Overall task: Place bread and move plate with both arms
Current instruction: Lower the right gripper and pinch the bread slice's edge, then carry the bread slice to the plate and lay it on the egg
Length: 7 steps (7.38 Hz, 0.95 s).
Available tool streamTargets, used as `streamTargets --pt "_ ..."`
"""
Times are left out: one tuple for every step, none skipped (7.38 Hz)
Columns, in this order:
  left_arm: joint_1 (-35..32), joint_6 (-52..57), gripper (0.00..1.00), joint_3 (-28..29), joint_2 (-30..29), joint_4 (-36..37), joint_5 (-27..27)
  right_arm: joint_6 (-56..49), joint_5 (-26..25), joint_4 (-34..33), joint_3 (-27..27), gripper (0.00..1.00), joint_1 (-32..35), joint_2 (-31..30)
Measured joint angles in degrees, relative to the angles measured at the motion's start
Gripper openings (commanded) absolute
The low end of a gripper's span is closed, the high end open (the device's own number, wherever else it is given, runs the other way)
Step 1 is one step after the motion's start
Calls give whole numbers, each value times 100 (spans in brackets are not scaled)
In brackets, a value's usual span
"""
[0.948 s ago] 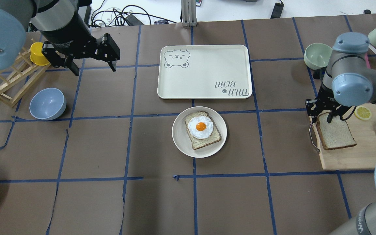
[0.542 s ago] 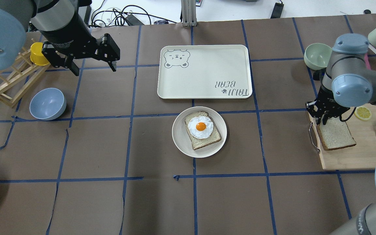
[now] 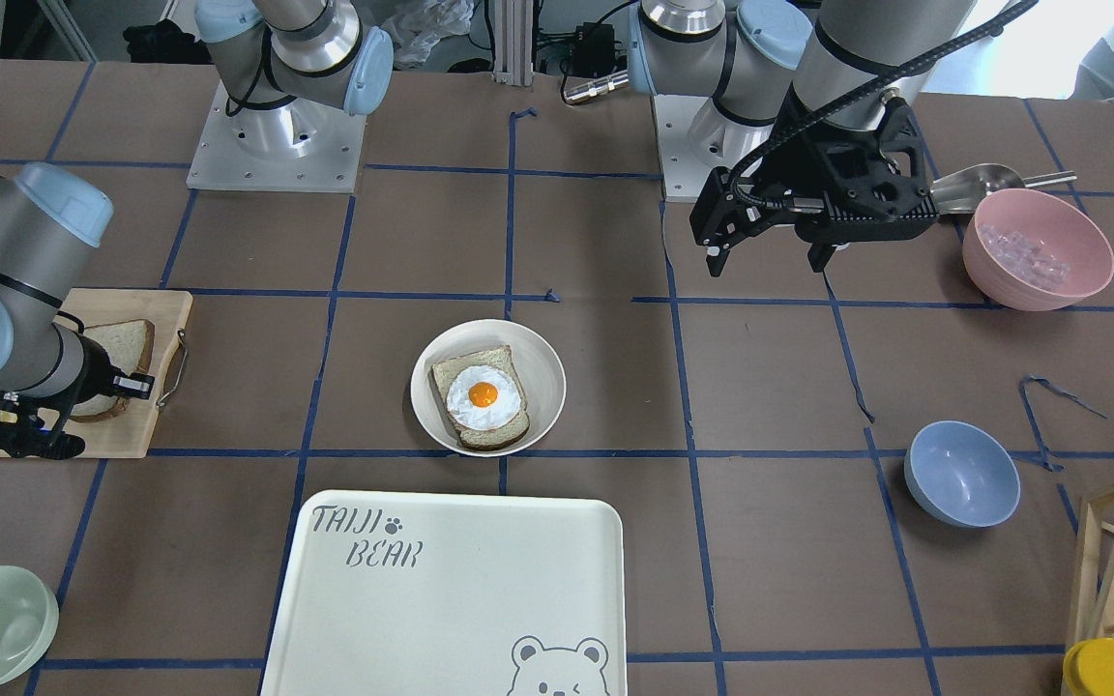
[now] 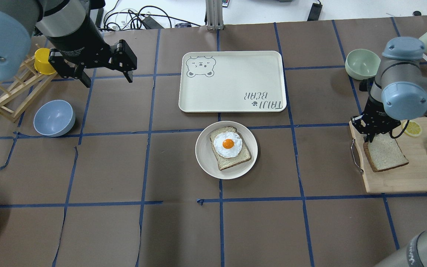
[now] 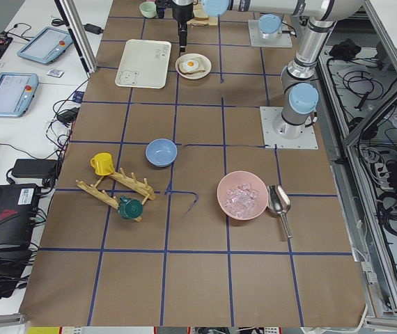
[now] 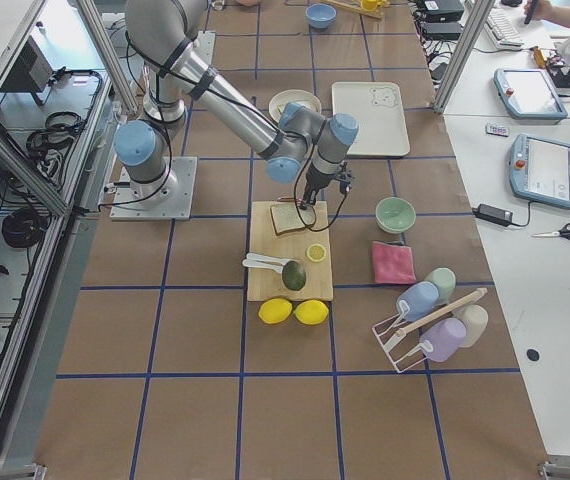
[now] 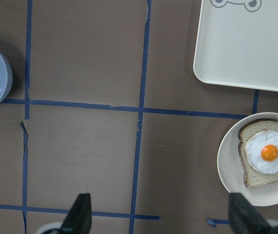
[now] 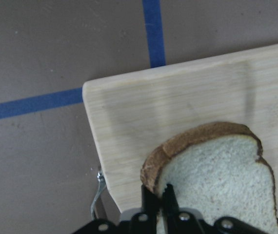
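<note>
The bread (image 4: 386, 155) is on the wooden board (image 4: 395, 181) at the robot's right, with the right hand (image 8: 161, 194) clamped on its crust edge. The plate (image 4: 203, 152), carrying an egg-topped slice (image 4: 230, 148), sits mid-counter. The left hand (image 4: 108, 80) hovers well apart from it, fingers spread.

Robotics lab: arms (image 3: 298, 46) bolted to a tape-gridded table (image 4: 184, 230), aluminium framing (image 5: 73, 33), teach pendants (image 6: 545, 168), loose cables (image 4: 132, 18)
</note>
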Motion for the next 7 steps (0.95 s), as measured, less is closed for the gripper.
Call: streamTargets --pt "1 2 100 -3 3 0 3 -6 5 374 -158 0 -19 -47" --pt "4 6 100 -4 11 2 8 -5 33 805 -356 0 -15 -104" --pt "5 10 100 -4 14 4 8 9 69 1236 -565 0 2 -190" --pt "6 12 100 -5 16 2 6 36 120 1638 -785 0 54 -306" --pt "6 13 100 -4 16 3 4 87 181 1985 -1014 0 184 -412" --pt "6 15 100 -5 17 4 5 261 222 2320 -1253 0 372 -497" --pt "6 17 100 -4 17 2 7 610 352 2649 -1512 0 619 -566"
